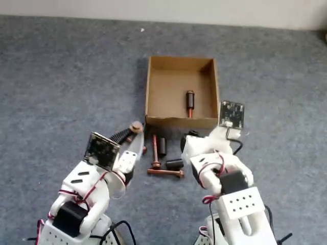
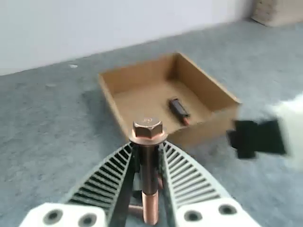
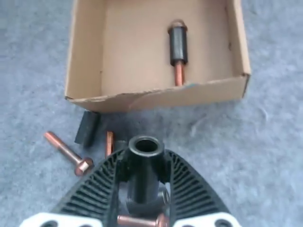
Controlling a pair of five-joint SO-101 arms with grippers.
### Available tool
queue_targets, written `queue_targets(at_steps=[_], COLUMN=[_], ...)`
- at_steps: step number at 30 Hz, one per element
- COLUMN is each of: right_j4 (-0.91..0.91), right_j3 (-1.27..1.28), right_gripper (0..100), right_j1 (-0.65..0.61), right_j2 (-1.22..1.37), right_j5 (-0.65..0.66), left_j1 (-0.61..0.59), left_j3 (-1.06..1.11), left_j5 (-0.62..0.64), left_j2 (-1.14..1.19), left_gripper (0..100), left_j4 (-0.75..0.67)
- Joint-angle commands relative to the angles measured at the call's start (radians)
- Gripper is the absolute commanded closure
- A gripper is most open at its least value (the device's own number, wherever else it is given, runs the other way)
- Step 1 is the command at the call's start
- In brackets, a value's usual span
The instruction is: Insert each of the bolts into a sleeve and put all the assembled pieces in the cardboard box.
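My left gripper point(image 2: 147, 144) is shut on a copper bolt point(image 2: 148, 179), hex head up, held above the carpet just left of the box's front corner point(image 1: 134, 127). My right gripper point(image 3: 144, 153) is shut on a black sleeve point(image 3: 143, 170) with its bore open upward, close to the front wall of the cardboard box point(image 1: 180, 121). In the high view the sleeve point(image 1: 190, 137) sits at the right arm's tip. One assembled bolt and sleeve point(image 1: 190, 102) lies inside the box point(image 3: 156, 97). Three loose bolts point(image 1: 155, 150) point(image 1: 166, 172) and two loose sleeves point(image 1: 162, 145) point(image 1: 174, 164) lie between the arms.
Grey carpet point(image 1: 61, 76) covers the whole table with free room left, right and behind the box. The loose parts crowd the strip in front of the box, between the two arms. A white wall point(image 2: 94, 23) stands behind.
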Motion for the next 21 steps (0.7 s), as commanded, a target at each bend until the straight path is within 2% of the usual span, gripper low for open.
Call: queue_targets(at_steps=[1,5,7,11,15,21], right_j4=[-0.137,-0.179,-0.203,-0.263,-0.357,-0.375], right_j3=[0.074,0.154,0.194,0.298,0.418,0.533], right_gripper=[99.4,99.4,99.4,99.4,99.4,99.4], right_j1=[-0.013,-0.015,-0.039,-0.124,-0.157,-0.186], right_j2=[-0.15,-0.271,-0.321,-0.418,-0.527,-0.688], right_j5=[0.037,0.037,0.044,0.186,0.265,0.348], left_j1=[-0.074,-0.071,-0.079,-0.079,-0.079,-0.071], left_j3=[0.038,0.042,0.038,0.035,0.036,0.036], left_j5=[0.015,0.023,0.071,0.104,0.106,0.107], left_j2=[-0.033,-0.024,-0.024,-0.024,-0.024,-0.024], left_gripper=[100,100,100,100,100,100], left_j4=[-0.104,-0.11,-0.112,-0.117,-0.183,-0.324])
